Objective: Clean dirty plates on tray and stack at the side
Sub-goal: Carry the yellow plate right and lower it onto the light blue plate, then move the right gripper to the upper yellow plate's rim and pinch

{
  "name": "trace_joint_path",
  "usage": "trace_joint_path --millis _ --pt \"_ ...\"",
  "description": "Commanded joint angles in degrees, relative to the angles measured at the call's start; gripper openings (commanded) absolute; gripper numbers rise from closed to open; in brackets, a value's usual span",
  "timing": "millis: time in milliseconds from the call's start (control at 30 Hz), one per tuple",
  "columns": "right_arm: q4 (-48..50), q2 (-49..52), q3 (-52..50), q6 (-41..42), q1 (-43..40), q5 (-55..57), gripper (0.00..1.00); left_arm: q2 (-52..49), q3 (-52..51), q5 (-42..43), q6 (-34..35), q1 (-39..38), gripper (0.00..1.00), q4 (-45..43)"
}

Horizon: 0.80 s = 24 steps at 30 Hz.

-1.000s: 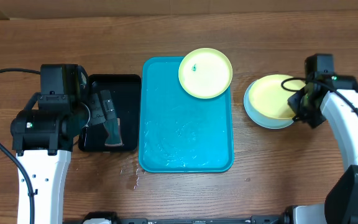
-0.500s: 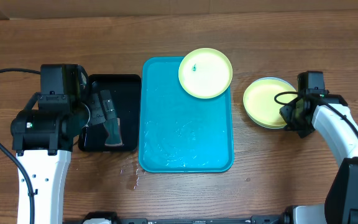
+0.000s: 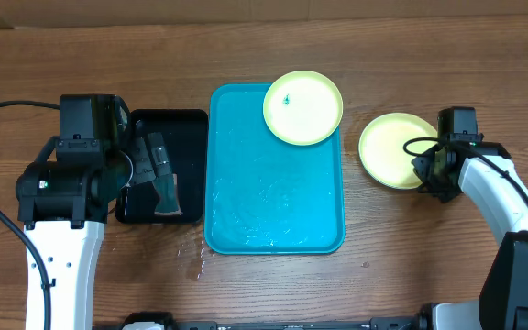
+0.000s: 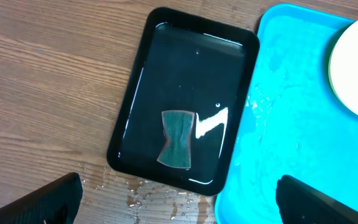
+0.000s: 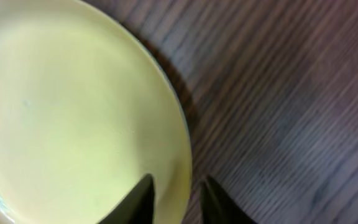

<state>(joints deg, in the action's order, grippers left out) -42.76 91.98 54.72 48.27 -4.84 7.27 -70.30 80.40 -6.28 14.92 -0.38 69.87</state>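
One pale yellow-green plate [image 3: 302, 107] with a small dark speck lies on the far right corner of the turquoise tray [image 3: 273, 211]. A second yellow-green plate [image 3: 394, 149] lies flat on a hidden light blue plate to the right of the tray. My right gripper [image 3: 429, 170] is at that plate's right edge. In the right wrist view its gripper [image 5: 178, 193] straddles the plate [image 5: 73, 106] rim, jaws slightly apart, so open. My left gripper [image 4: 180, 202] hangs wide open above a black tray [image 4: 166, 37], holding nothing.
A dark green sponge [image 4: 178, 138] lies in shallow water in the black tray, just left of the turquoise tray [image 4: 291, 124]. Water drops spot the wood at the black tray's near edge [image 4: 160, 196]. Bare wood lies right of the side plate.
The right gripper carried the yellow-green plate down and left onto the light blue plate, whose rim no longer shows. Its jaws have parted. The left arm has not moved.
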Motion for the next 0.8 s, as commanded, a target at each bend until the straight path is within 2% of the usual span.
trace_joint_path --millis 0,167,267,333,433,533,767 --pt "-0.17 -1.53 -0.13 0.37 0.00 -0.07 0.43 -0.15 0.76 -0.52 0.96 0.15 1.00 -0.02" --pt "-1.05 -1.53 -0.13 -0.28 0.00 -0.07 0.84 -0.15 0.76 -0.52 0.96 0.15 1.00 -0.02" --pt "-2.51 -1.53 -0.13 -0.28 0.00 -0.07 0.97 -0.15 0.76 -0.52 0.96 0.15 1.00 -0.02" --pt "-3.80 -1.53 -0.13 -0.31 0.00 -0.09 1.00 -0.15 0.76 -0.52 0.96 0.15 1.00 -0.02" --pt "-5.38 -1.53 -0.15 -0.90 0.00 -0.24 1.00 -0.15 0.76 -0.52 0.96 0.15 1.00 -0.02" --pt "-5.55 -1.53 -0.13 -5.77 0.07 -2.75 1.00 -0.15 0.76 -0.52 0.96 0.15 1.00 -0.02" --pt "-4.61 -1.55 -0.13 -7.08 2.80 -3.10 1.00 -0.15 0.76 -0.52 0.96 0.15 1.00 0.00"
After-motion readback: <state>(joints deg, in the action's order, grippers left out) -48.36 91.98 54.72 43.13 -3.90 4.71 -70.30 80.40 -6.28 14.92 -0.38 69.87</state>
